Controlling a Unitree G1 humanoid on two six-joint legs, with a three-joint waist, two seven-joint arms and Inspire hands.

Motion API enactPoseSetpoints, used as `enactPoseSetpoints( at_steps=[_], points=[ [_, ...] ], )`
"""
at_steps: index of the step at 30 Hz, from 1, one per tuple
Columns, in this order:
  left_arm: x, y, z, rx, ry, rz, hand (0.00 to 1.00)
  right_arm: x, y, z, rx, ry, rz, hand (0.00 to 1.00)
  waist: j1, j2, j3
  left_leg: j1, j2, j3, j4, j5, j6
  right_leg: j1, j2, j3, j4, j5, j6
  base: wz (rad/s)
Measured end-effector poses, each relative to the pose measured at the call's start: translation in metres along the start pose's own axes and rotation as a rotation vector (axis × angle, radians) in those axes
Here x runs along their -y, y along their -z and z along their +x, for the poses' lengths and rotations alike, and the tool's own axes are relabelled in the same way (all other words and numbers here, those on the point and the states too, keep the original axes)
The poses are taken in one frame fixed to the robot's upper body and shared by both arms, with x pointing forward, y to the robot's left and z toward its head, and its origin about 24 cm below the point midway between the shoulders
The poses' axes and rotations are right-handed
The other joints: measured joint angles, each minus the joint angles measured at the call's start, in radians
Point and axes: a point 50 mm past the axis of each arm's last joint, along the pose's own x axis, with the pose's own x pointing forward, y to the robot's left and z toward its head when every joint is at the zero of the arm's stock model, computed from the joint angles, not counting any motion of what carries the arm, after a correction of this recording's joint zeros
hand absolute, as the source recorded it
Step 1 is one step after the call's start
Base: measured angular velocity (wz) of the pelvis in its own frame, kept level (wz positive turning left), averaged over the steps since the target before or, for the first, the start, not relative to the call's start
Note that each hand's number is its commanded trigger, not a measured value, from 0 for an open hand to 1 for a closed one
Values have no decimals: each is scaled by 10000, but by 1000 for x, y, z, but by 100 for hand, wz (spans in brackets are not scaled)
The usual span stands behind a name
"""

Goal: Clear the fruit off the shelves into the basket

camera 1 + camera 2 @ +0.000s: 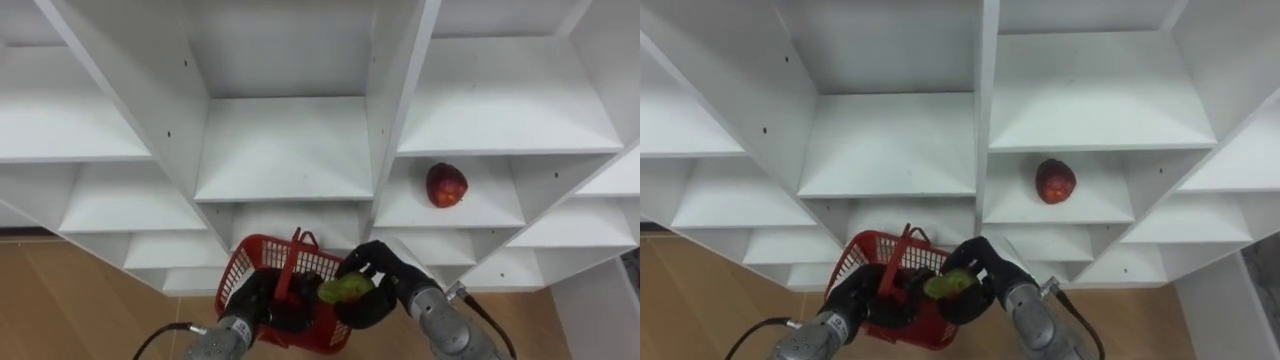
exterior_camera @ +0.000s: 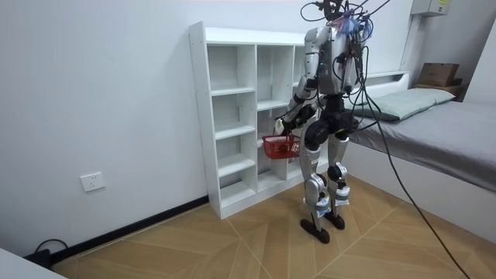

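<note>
A red mesh basket (image 1: 262, 266) (image 1: 862, 261) hangs in front of the white closet, with my left hand (image 1: 262, 301) (image 1: 866, 302) curled round its handle. My right hand (image 1: 372, 284) (image 1: 978, 276) is shut on a green fruit (image 1: 342, 290) (image 1: 946, 284) right over the basket's right rim. A red apple (image 1: 446, 185) (image 1: 1055, 181) lies on a shelf in the right column, above and to the right of my right hand. In the room view I stand upright facing the closet (image 2: 240, 116), holding the basket (image 2: 280, 145) at hip height.
The closet's other shelves (image 1: 285, 150) hold nothing. A bed (image 2: 434, 124) stands behind me at the room view's right. Wooden floor (image 2: 232, 248) lies around my feet.
</note>
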Motion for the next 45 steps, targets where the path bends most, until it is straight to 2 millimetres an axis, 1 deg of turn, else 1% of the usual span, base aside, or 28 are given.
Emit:
enactPoseSetpoints(
  at_steps=[3, 10, 20, 21, 22, 23, 24, 25, 26, 27, 45],
  points=[
    [2, -3, 1, 85, 62, 79, 100, -1, 0, 1, -19, -127, -99, 100, 26, -14, 7, -1, 0, 4, -1, 0, 0, 0, 0, -2, 0, 0, 0, 0],
    [6, -9, 4, 258, 166, 189, 100, -3, -1, 1, 9, -297, -418, 100, 242, -16, 9, -4, 2, 4, -7, 0, 0, -8, 2, -11, -7, 0, 0, 0],
    [6, -9, 4, 256, 158, 193, 100, -3, -2, 1, 25, -300, -475, 100, 261, -16, 9, -1, -1, 7, -1, 1, 1, -7, -4, -13, -12, 0, 0, 0],
    [6, -9, 4, 256, 159, 193, 100, -3, -2, 1, 22, -298, -478, 91, 259, -16, 9, -2, -1, 8, -2, 1, 1, -7, -4, -13, -12, 0, 0, 0],
    [6, -9, 4, 256, 160, 190, 100, -3, -2, 1, 19, -297, -480, 70, 260, -16, 9, -1, -1, 5, -2, 1, 1, -7, -4, -12, -12, 0, 0, 0],
    [6, -9, 4, 257, 162, 188, 100, -3, -2, 1, 18, -300, -479, 55, 260, -16, 9, -1, -1, 5, -2, 1, 1, -7, -3, -11, -12, 0, 0, 0],
    [6, -9, 4, 257, 162, 188, 100, -3, -2, 1, 19, -300, -475, 37, 255, -16, 9, 1, -1, 4, -2, 1, 1, -6, -4, -9, -12, 0, 0, 0],
    [6, -9, 4, 257, 164, 187, 100, -3, -2, 1, 19, -300, -471, 24, 252, -15, 9, 4, -2, 3, -2, 1, 1, -2, -4, -7, -12, 0, 0, 0],
    [6, -9, 4, 257, 165, 187, 100, -3, -2, 1, 20, -301, -470, 4, 252, -15, 9, 6, -2, 2, -2, 1, 1, 1, -4, -6, -11, 0, 0, 0],
    [6, -9, 4, 257, 166, 187, 100, -3, -2, 1, 20, -301, -470, 0, 253, -15, 9, 7, -2, 2, -2, 1, 1, 2, -4, -5, -11, 0, 0, 0],
    [8, -9, 4, 206, 397, 278, 100, -1, -2, 6, -100, -175, -275, 0, 256, -12, 13, 11, -2, -1, -12, 1, 1, 5, -2, -23, -22, 0, 0, 0]
  ],
)
